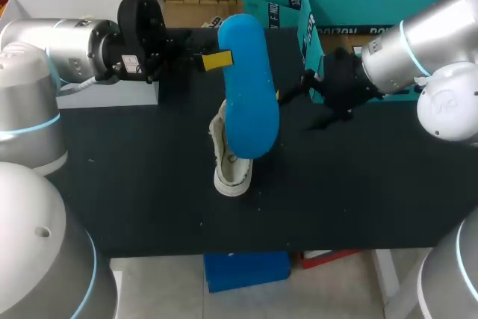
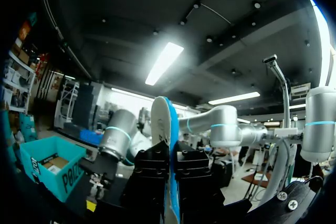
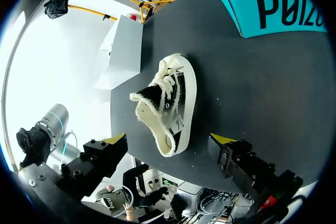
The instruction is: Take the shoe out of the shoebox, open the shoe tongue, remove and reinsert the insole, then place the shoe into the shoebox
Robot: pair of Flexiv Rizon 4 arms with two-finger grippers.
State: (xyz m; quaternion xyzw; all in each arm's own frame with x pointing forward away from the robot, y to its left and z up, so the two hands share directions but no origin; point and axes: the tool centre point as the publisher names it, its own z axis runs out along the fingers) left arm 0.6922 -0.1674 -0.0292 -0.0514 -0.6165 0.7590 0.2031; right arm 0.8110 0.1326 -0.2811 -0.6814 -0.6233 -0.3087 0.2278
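Head view: shoe [image 1: 230,173] out of shoebox [image 1: 373,5], lying on table [image 1: 149,184]. My left claw [image 1: 213,58] clenched on blue insole [image 1: 250,87] above it. Right claw [image 3: 169,140] spread, empty. Remaining: reinsert insole, rebox shoe.

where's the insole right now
In the head view the blue insole is out of the shoe, held in the left jaws over the table's middle, just above that shoe and left of the teal shoebox.
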